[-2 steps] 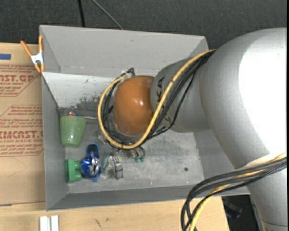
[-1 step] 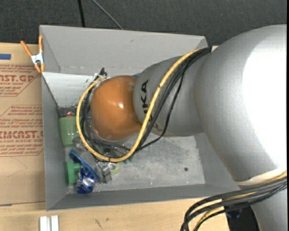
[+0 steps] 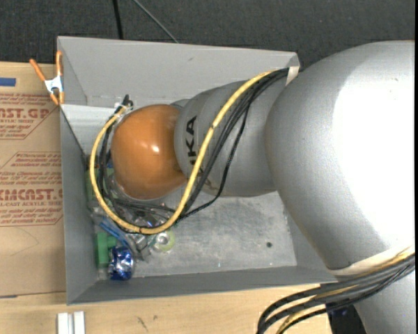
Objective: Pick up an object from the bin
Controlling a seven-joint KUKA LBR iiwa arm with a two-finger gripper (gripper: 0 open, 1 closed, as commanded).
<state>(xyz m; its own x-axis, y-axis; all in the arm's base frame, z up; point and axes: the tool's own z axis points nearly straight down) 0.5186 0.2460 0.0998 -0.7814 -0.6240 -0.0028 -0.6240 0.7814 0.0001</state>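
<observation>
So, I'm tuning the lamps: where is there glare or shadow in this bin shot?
Camera view: a soft highlight on the orange wrist cover; the arm shades the bin's left side, where a green piece and a shiny blue thing lie; the bare floor is evenly lit.

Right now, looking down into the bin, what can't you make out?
All in the camera view:
- Left-middle of the bin: whatever lies there is hidden under the orange cover and cables.
- Right side of the bin: covered by the arm.
- Heap at lower left: apart from a green piece and a blue ball, the bits are too small and tangled to name.
</observation>
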